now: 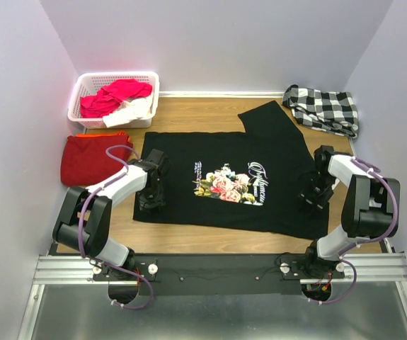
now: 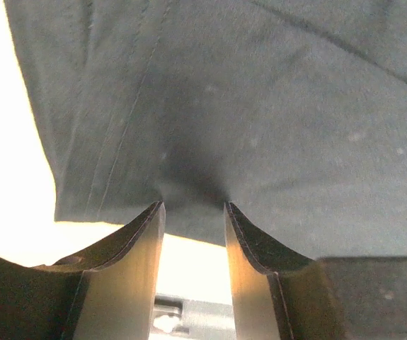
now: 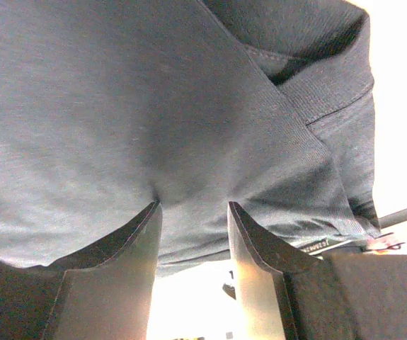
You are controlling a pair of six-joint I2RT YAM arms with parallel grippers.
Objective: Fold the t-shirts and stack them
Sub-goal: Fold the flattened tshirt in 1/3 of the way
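Left end effector (image 2: 192, 205), right end effector (image 3: 192, 204): jaws apart, on 1 black t-shirt (image 1: 260, 149) | 1 red t-shirt (image 1: 86, 159), table (image 1: 203, 117) left edge | 1 basket (image 1: 83, 85) | 1 checked cloth (image 1: 323, 108)

Colours on the brown wooden table (image 1: 196, 113)
Large black cloth t-shirt (image 1: 260, 145) with pink roses, white script; plain dark-red folded tee (image 1: 90, 159) left; black-and-white checked cloth (image 1: 323, 110) far right.

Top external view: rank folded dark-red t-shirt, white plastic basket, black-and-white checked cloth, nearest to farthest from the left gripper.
1. Folded dark-red t-shirt, just left.
2. White plastic basket, far left corner.
3. Black-and-white checked cloth, far right.
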